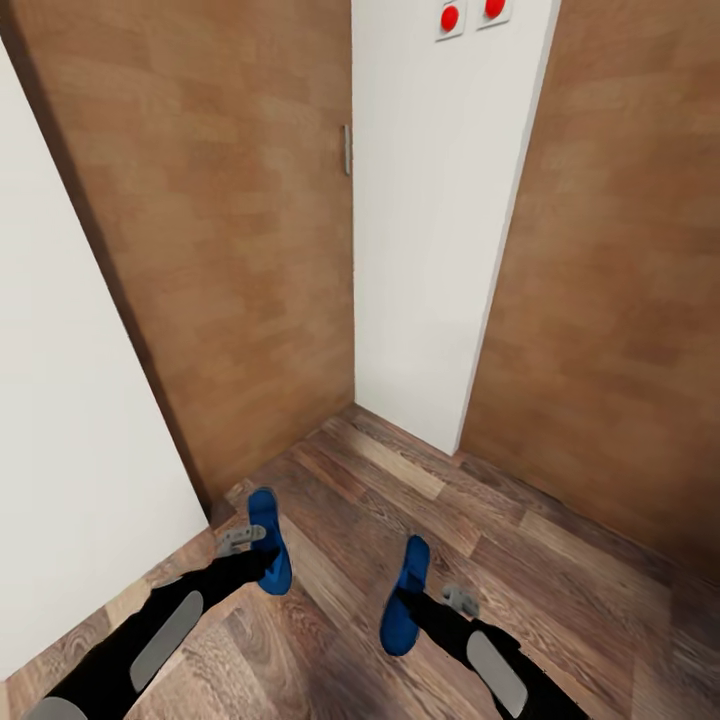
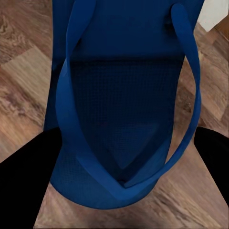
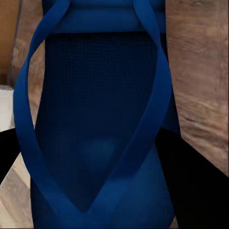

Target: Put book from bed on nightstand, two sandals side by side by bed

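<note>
No lettering can be read anywhere. The left gripper [image 1: 262,562] has its jaws closed on one bright blue flat flip-flop sandal [image 1: 268,540], and the right gripper [image 1: 418,597] has its jaws closed on the other blue sandal [image 1: 404,598]. Both sandals are held above the wood-plank floor [image 1: 480,540], well apart. In the wrist views each textured blue footbed [image 2: 121,114] [image 3: 98,109] runs between the dark jaws, its V-shaped strap uppermost. Ahead, a brown wooden door [image 1: 230,250] meets a white wall [image 1: 430,220] bearing two red round buttons [image 1: 471,13].
</note>
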Robot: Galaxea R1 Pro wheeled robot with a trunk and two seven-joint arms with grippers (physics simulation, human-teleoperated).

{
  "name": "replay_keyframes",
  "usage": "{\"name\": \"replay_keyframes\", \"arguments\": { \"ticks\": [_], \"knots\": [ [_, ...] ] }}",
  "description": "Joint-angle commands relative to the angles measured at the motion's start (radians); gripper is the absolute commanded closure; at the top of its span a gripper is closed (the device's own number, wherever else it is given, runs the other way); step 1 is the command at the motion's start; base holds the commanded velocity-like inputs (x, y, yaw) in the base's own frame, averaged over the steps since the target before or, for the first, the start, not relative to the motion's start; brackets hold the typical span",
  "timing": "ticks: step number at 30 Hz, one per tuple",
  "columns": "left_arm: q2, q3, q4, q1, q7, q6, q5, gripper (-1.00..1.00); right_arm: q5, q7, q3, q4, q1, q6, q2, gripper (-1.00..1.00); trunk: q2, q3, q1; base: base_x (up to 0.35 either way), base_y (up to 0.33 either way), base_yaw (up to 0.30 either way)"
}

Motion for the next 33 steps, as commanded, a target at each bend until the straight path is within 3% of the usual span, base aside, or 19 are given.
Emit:
{"name": "replay_keyframes", "arguments": {
  "ticks": [1, 4, 8, 9, 11, 14, 20, 26, 33],
  "knots": [
    [0.0, -0.003, 0.019, -0.001, 0.0, -0.003, 0.006, 1.0, -0.003, 0.002, 0.0, 0.026, -0.001, 0.003, -0.004, 1.0, 0.0, -0.001, 0.0, 0.0, 0.0, 0.275],
    [-0.006, -0.031, 0.098, -0.001, -0.033, -0.043, 0.002, 1.0, 0.002, 0.023, 0.0, 0.077, 0.0, 0.003, -0.029, 1.0, 0.0, -0.001, 0.0, 0.0, 0.0, 0.28],
    [-0.01, -0.155, 0.232, -0.001, -0.1, -0.159, 0.001, 1.0, 0.026, 0.124, 0.0, 0.106, 0.003, 0.002, -0.048, 1.0, 0.0, -0.001, 0.0, 0.0, 0.0, 0.284],
    [-0.011, -0.166, 0.252, -0.001, -0.104, -0.176, 0.001, 1.0, 0.033, 0.142, 0.0, 0.108, 0.003, 0.002, -0.054, 1.0, 0.0, -0.001, 0.0, 0.0, 0.0, 0.285],
    [-0.024, -0.195, 0.339, -0.001, -0.122, -0.251, 0.005, 1.0, 0.074, 0.232, 0.0, 0.127, 0.004, 0.002, -0.09, 1.0, 0.0, -0.001, 0.0, 0.0, 0.0, 0.286],
    [-0.035, -0.204, 0.378, -0.001, -0.132, -0.287, 0.009, 1.0, 0.095, 0.313, 0.0, 0.181, 0.005, 0.002, -0.117, 1.0, 0.0, -0.001, 0.0, 0.0, 0.0, 0.286],
    [-0.052, -0.208, 0.421, -0.001, -0.134, -0.306, 0.011, 1.0, 0.104, 0.457, -0.001, 0.347, 0.005, -0.033, -0.142, 1.0, 0.0, -0.001, 0.0, 0.0, 0.0, 0.278],
    [-0.075, -0.207, 0.51, -0.001, -0.132, -0.365, 0.016, 1.0, 0.102, 0.473, -0.006, 0.418, 0.005, -0.082, -0.166, 1.0, 0.0, -0.001, 0.0, 0.0, 0.0, 0.13],
    [-0.102, -0.206, 0.554, -0.001, -0.128, -0.406, 0.056, 1.0, 0.099, 0.475, -0.003, 0.456, 0.005, -0.086, -0.18, 1.0, 0.0, -0.004, 0.0, 0.0, 0.0, 0.235]
  ]
}}
